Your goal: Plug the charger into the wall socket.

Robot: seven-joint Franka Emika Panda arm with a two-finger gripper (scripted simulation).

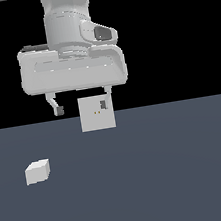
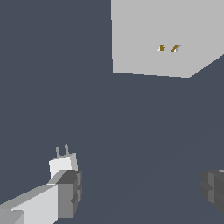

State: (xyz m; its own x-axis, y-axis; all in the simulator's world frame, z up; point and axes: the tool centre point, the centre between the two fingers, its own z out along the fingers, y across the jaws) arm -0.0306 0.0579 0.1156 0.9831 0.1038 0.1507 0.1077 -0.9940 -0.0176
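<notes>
Your spread pincer [image 1: 79, 100] hangs above the dark counter [image 1: 168, 174], small white box-shaped charger [image 1: 37, 171] well apart from the light-grey square wall socket [image 1: 96, 115].

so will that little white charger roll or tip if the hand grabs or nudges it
The charger looks like a flat-faced rigid block lying on the floor, so it would probably slide, not roll. Its two thin prongs stick out of one face and might snag or bend. The open hand hangs above, apart from it.

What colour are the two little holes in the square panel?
Orange-brown, on the light-grey wall socket; the wrist view shows them best.
</notes>
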